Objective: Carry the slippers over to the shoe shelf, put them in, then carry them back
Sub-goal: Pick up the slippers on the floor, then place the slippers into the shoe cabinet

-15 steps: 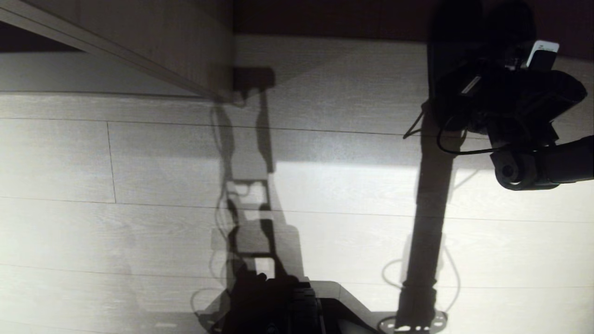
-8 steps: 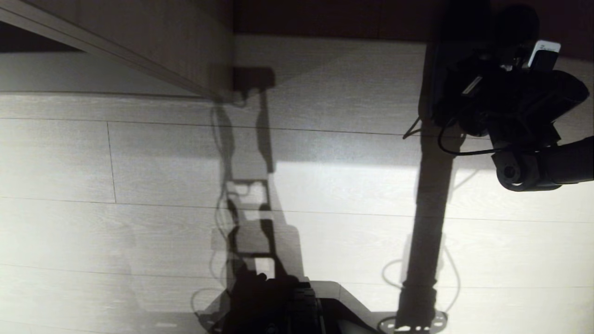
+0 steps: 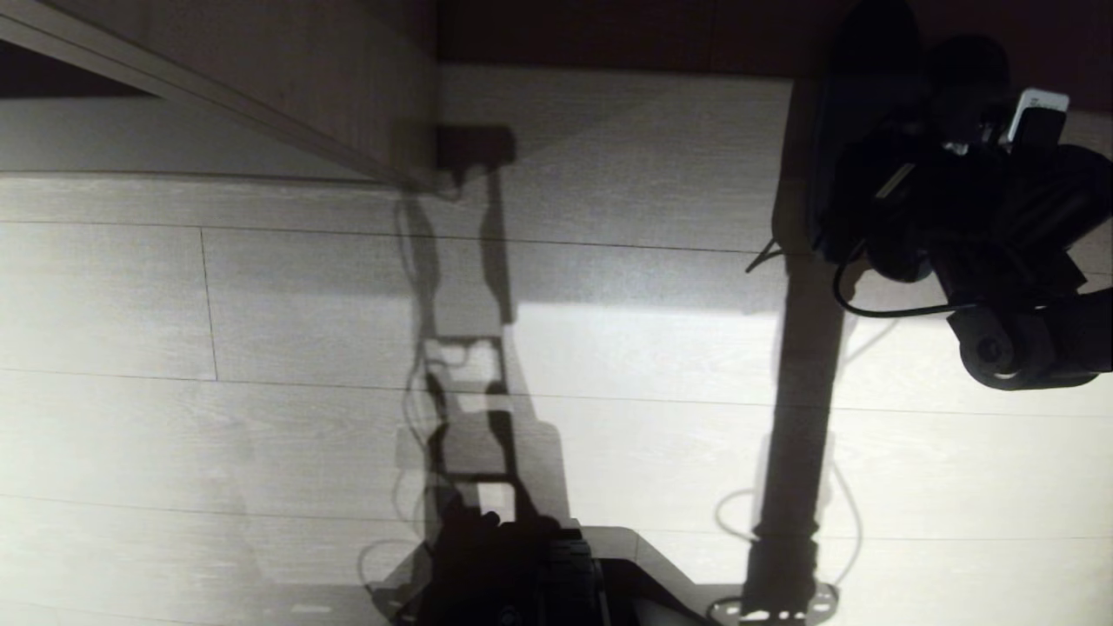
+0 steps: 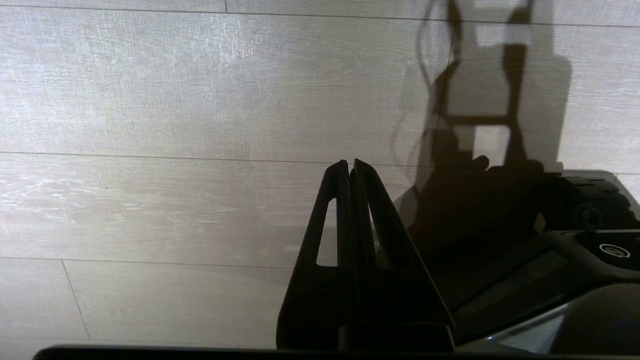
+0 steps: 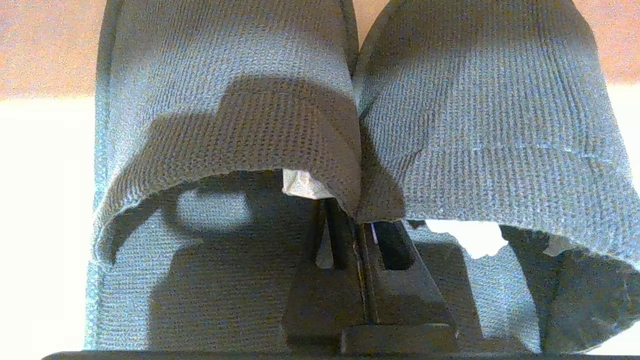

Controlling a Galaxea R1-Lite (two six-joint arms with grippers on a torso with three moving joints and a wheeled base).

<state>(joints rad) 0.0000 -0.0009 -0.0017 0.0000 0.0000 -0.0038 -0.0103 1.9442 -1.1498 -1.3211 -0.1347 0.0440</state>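
Head view only. Pale wood-grain floor [image 3: 174,348] w/ plank seams across most of frame, bright band lower half. Shoe shelf [image 3: 609,148] along top: light base board, dark brown back at top edge, upright divider [image 3: 287,96] slanting in upper left. Right arm [image 3: 1026,339] entering from right edge, upper right of frame; right gripper [image 3: 887,174] buried in dark mass, fingers not distinguishable. Slippers [image 3: 861,96] as black shape over base board in front of it, reaching to dark back. Small white tag-like patch [image 3: 1035,104] near top right. Long arm shadow down right-centre; robot base [image 3: 574,574] dark at bottom centre.
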